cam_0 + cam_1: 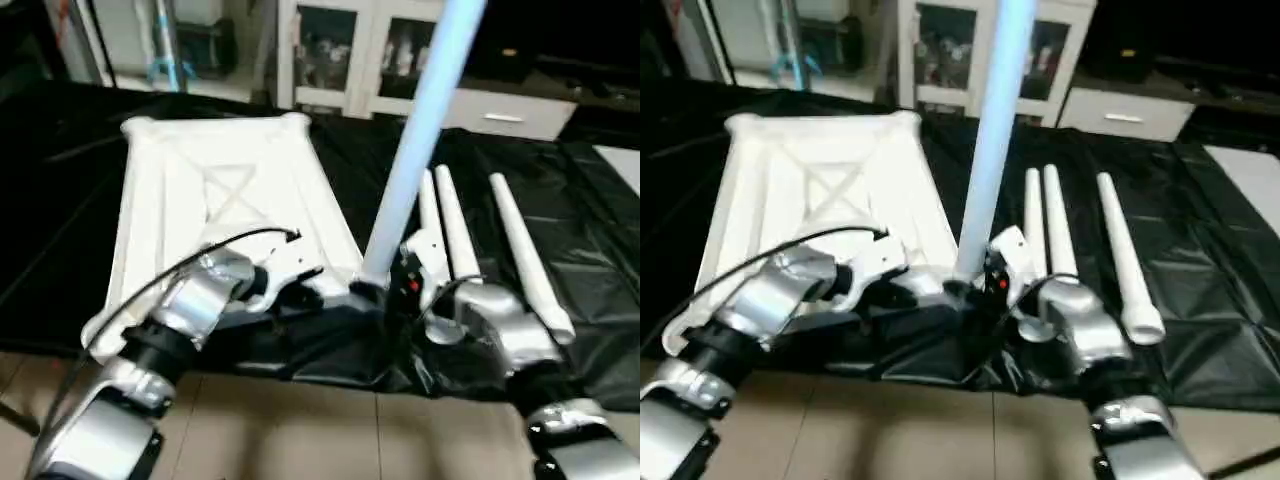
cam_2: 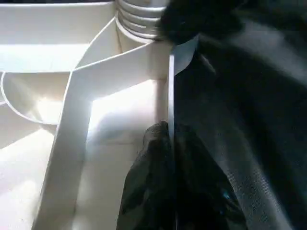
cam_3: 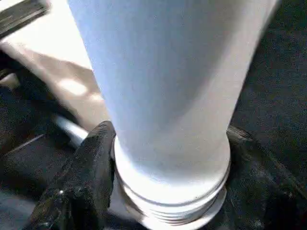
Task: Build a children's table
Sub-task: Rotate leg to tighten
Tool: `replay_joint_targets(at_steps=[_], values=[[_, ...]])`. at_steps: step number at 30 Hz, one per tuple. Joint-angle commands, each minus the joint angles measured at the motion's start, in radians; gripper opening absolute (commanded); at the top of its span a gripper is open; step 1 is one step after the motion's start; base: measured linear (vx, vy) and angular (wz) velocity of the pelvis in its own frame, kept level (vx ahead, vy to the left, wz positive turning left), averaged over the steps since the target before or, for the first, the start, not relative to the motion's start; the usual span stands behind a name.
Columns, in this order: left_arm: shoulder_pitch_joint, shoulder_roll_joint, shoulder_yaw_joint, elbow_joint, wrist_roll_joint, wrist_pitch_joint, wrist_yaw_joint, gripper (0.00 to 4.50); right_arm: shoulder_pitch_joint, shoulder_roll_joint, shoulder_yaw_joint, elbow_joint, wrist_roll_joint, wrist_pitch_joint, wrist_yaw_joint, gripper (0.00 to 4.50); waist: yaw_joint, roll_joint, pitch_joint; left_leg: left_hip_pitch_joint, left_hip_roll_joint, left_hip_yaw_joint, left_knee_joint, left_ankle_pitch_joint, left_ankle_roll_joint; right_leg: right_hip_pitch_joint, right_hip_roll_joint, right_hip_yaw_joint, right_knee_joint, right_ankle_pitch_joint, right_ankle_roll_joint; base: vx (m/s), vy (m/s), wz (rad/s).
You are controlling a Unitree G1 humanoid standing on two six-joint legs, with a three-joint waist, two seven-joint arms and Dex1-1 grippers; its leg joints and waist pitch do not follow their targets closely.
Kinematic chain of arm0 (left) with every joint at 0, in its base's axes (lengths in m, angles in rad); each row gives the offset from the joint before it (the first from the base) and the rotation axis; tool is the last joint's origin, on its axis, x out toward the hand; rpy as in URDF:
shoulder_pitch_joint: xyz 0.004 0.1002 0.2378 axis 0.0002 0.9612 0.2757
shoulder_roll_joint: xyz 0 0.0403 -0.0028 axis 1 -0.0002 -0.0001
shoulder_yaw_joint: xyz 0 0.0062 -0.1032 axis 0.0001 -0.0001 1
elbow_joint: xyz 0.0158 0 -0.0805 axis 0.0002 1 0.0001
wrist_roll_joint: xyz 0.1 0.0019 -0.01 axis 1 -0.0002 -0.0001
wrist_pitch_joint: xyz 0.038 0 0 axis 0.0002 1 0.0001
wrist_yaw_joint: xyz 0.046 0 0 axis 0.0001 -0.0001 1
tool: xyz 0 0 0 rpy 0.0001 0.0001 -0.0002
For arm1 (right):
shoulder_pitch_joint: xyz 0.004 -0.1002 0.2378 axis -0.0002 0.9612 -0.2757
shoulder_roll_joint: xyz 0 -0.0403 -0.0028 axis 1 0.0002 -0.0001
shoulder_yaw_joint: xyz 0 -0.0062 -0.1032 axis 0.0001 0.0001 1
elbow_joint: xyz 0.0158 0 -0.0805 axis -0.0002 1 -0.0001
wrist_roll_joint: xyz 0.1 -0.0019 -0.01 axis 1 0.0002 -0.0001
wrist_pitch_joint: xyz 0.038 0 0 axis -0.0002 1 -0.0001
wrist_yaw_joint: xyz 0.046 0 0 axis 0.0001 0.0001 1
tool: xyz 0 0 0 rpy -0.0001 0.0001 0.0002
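tabletop [image 1: 215,200] lies ribbed side up on the black-covered work table [image 1: 560,290], directly ahead of my left gripper [image 2: 165,143]. i see this gripper's fingers pressed together on the thin rim wall of the tabletop, one finger on each side of it, close to the near corner socket [image 2: 139,24]. an upright leg [image 1: 420,130] stands with its ringed base in that socket, just beyond the left gripper and between the two grippers. my right gripper [image 3: 158,158] sits at the base of this leg, on the side away from the tabletop; one black finger [image 3: 91,163] lies against the leg just above the rings, and i cannot tell whether the other finger touches it. three spare legs [image 1: 525,255] lie side by side on the black cover, just beyond the right gripper.
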Motion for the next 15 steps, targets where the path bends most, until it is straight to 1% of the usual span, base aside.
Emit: replay_joint_targets(at_steps=[1, 2, 3, 5, 6, 7, 8, 10, 11, 12, 13, 14, 15], values=[[0.017, -0.035, -0.023, 0.062, 0.019, 0.030, 0.052, 0.00, -0.008, 0.015, -0.031, 0.063, -0.042, 0.015, -0.142, 2.80, -0.001, 0.011, -0.046, 0.003, 0.029, -0.017, -0.075, -0.361, -0.013, 0.031, -0.063, 0.041, -0.091, -0.525, -0.114, 0.000, 0.000, 0.00], [0.004, -0.055, -0.012, 0.085, 0.024, 0.033, 0.100, 0.00, -0.018, 0.043, -0.040, 0.082, -0.047, 0.015, -0.207, 2.80, -0.006, 0.011, -0.044, 0.004, 0.027, -0.016, -0.073, -0.364, -0.013, 0.025, -0.063, 0.042, -0.094, -0.531, -0.112, 0.000, 0.000, 0.00], [-0.007, -0.071, -0.002, 0.105, 0.029, 0.034, 0.143, 0.00, -0.028, 0.067, -0.046, 0.097, -0.049, 0.011, -0.256, 2.80, -0.011, 0.010, -0.044, 0.003, 0.026, -0.019, -0.074, -0.372, -0.015, 0.026, -0.062, 0.038, -0.096, -0.556, -0.103, 0.000, 0.000, 0.00], [-0.017, -0.085, 0.008, 0.125, 0.033, 0.034, 0.184, 0.00, -0.040, 0.090, -0.055, 0.112, -0.048, 0.011, -0.301, 2.80, -0.013, 0.011, -0.045, 0.003, 0.024, -0.020, -0.072, -0.380, -0.014, 0.026, -0.063, 0.034, -0.101, -0.579, -0.089, 0.000, 0.000, 0.00], [-0.032, -0.103, 0.019, 0.153, 0.041, 0.031, 0.231, 0.00, -0.061, 0.125, -0.068, 0.143, -0.048, 0.004, -0.360, 2.80, -0.016, 0.014, -0.043, 0.004, 0.023, -0.021, -0.073, -0.397, -0.010, 0.021, -0.061, 0.032, -0.106, -0.598, -0.078, 0.000, 0.000, 0.00], [-0.038, -0.111, 0.024, 0.164, 0.044, 0.029, 0.253, 0.00, -0.071, 0.139, -0.071, 0.157, -0.051, -0.003, -0.386, 2.79, -0.018, 0.014, -0.043, 0.005, 0.022, -0.022, -0.071, -0.405, -0.012, 0.018, -0.062, 0.031, -0.108, -0.606, -0.075, 0.000, 0.000, 0.00], [-0.048, -0.122, 0.033, 0.181, 0.047, 0.026, 0.285, 0.00, -0.085, 0.160, -0.070, 0.175, -0.056, -0.014, -0.414, 2.79, -0.022, 0.016, -0.042, 0.004, 0.022, -0.024, -0.072, -0.419, -0.015, 0.018, -0.060, 0.028, -0.110, -0.615, -0.070, 0.000, 0.000, 0.00], [-0.061, -0.136, 0.036, 0.203, 0.053, 0.021, 0.316, 0.00, -0.113, 0.204, -0.070, 0.210, -0.059, -0.031, -0.469, 2.79, -0.025, 0.016, -0.045, 0.003, 0.022, -0.027, -0.073, -0.423, -0.013, 0.021, -0.062, 0.026, -0.110, -0.610, -0.065, 0.000, 0.000, 0.00], [-0.070, -0.145, 0.040, 0.218, 0.056, 0.017, 0.339, 0.00, -0.134, 0.237, -0.079, 0.238, -0.051, -0.033, -0.514, 2.79, -0.027, 0.016, -0.045, 0.002, 0.022, -0.027, -0.073, -0.420, -0.011, 0.020, -0.062, 0.027, -0.109, -0.601, -0.068, 0.000, 0.000, 0.00], [-0.075, -0.150, 0.046, 0.228, 0.057, 0.013, 0.356, 0.00, -0.144, 0.249, -0.087, 0.251, -0.050, -0.033, -0.532, 2.79, -0.031, 0.017, -0.044, 0.000, 0.022, -0.026, -0.075, -0.421, -0.011, 0.018, -0.061, 0.028, -0.107, -0.584, -0.076, 0.000, 0.000, 0.00], [-0.080, -0.154, 0.052, 0.237, 0.058, 0.011, 0.374, 0.00, -0.159, 0.268, -0.100, 0.270, -0.051, -0.030, -0.585, 2.79, -0.032, 0.016, -0.045, 0.001, 0.023, -0.027, -0.075, -0.421, -0.013, 0.019, -0.061, 0.028, -0.106, -0.576, -0.078, 0.000, 0.000, 0.00], [-0.084, -0.156, 0.056, 0.243, 0.058, 0.010, 0.386, 0.00, -0.169, 0.281, -0.109, 0.283, -0.052, -0.028, -0.624, 2.79, -0.033, 0.018, -0.045, 0.001, 0.023, -0.027, -0.076, -0.420, -0.016, 0.017, -0.061, 0.031, -0.102, -0.557, -0.087, 0.000, 0.000, 0.00], [-0.088, -0.157, 0.057, 0.250, 0.060, 0.008, 0.394, 0.00, -0.179, 0.294, -0.120, 0.296, -0.049, -0.029, -0.665, 2.79, -0.034, 0.013, -0.045, 0.001, 0.023, -0.025, -0.076, -0.424, -0.014, 0.016, -0.060, 0.032, -0.102, -0.549, -0.088, 0.000, 0.000, 0.00]])
